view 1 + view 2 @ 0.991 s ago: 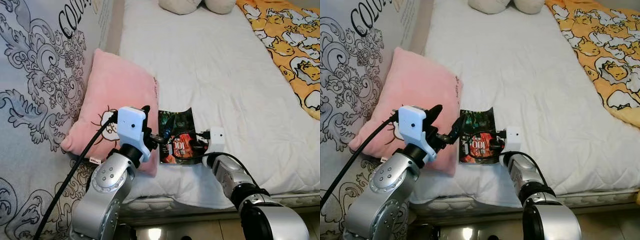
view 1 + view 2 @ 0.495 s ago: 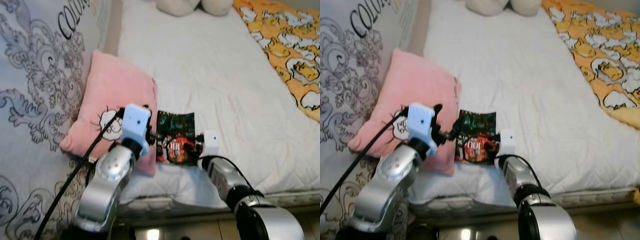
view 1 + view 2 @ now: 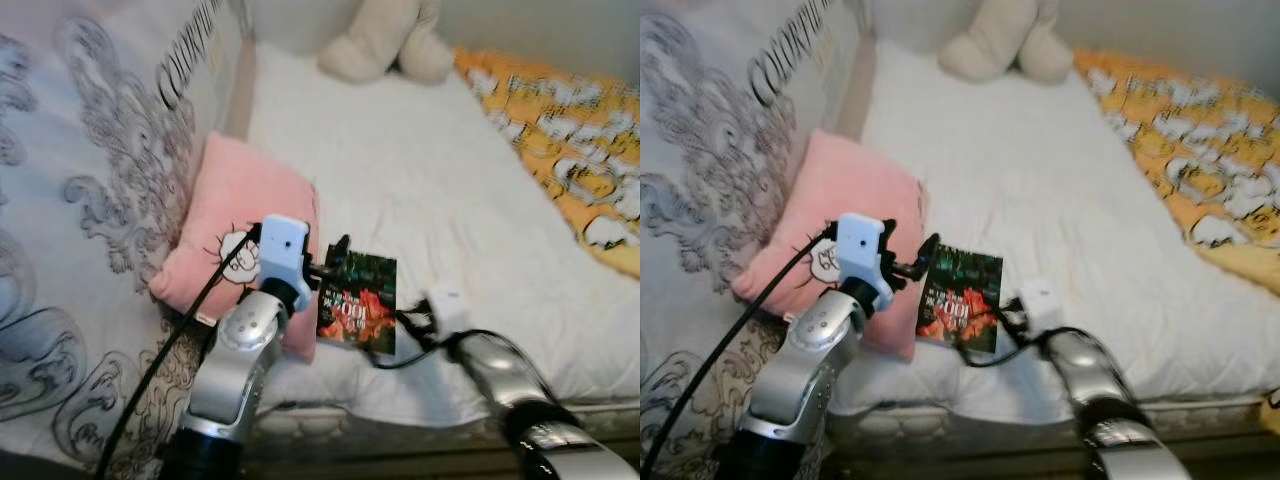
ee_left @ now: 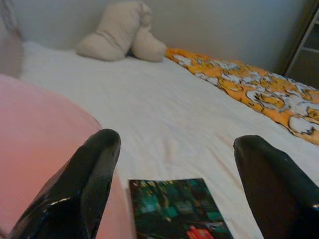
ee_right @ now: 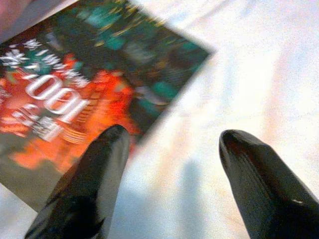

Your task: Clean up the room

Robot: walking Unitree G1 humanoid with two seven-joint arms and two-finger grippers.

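A thin magazine (image 3: 357, 303) with a dark green and red cover is lying flat on the white bed (image 3: 420, 190), near its front edge. It is being seen just ahead of both pairs of jaws, between them.

The left gripper (image 4: 174, 184) is being held with its jaws spread wide; the upper part of the magazine is lying ahead of them, in the gap. The right gripper (image 5: 172, 184) is also being held with jaws spread, low over the sheet, and the corner of the cover is passing under one finger (image 5: 89, 184). Nothing is being pinched by either one.

The magazine is judged to be light, thin and floppy, with a glossy cover that may be slipping between the fingers. Because it is lying flat on a soft mattress, an edge is hard to get under. It is probably best taken at the free edge on the right gripper's side, by pressing into the sheet and sliding one finger beneath.

A pink pillow (image 3: 240, 225) is lying right beside the left jaws and touching or nearly touching the magazine's other edge, so that side is being blocked. A beige plush toy (image 3: 385, 45) and an orange patterned blanket (image 3: 560, 140) are lying far beyond the jaws, well apart.
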